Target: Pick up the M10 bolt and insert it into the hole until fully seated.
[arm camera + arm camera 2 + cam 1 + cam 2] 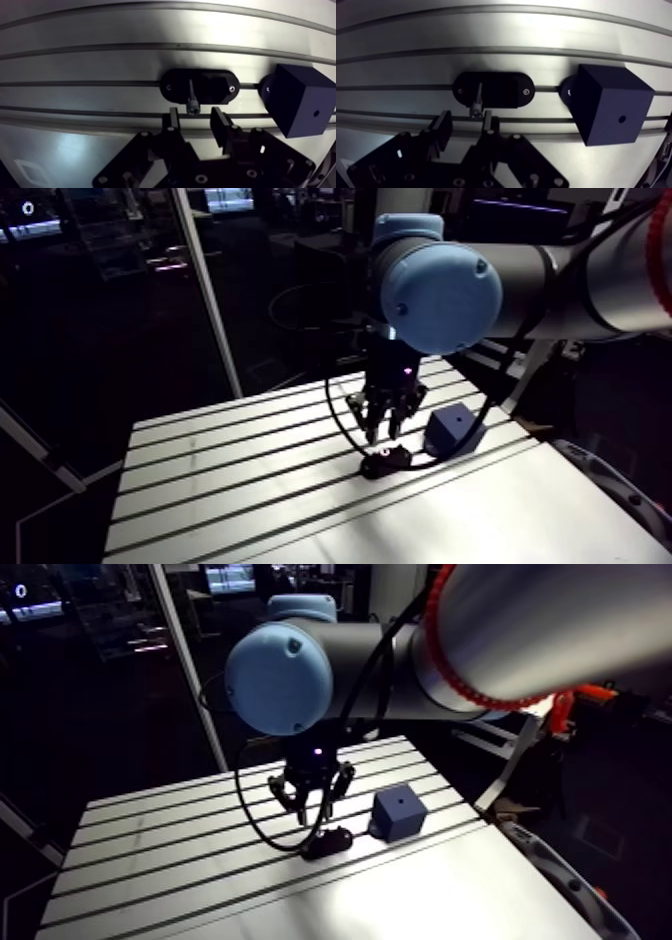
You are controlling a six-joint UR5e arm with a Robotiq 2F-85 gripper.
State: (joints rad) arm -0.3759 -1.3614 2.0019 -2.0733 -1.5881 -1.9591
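- My gripper (195,119) is released: its two fingers (172,122) stand apart and nothing is clamped between them.
- Just ahead of the fingertips, roughly in line with the gap, lies the bolt (191,95). Its head points toward the gripper and its shank points away (I see no contact with either finger).
- The bolt rests across a black oval holder (215,87), which shows a small screw near each end.
- The holder sits over one slot (75,83) of the aluminium table (250,488).
- Beside the holder, near it but not touching, stands a dark blue block (300,105). The hole (315,113) is a small round opening in the middle of one face.
- In the arm view I have the gripper hanging just above the holder, clear of the table surface. The block stands just beside it on the same stretch of table, its hole facing up.
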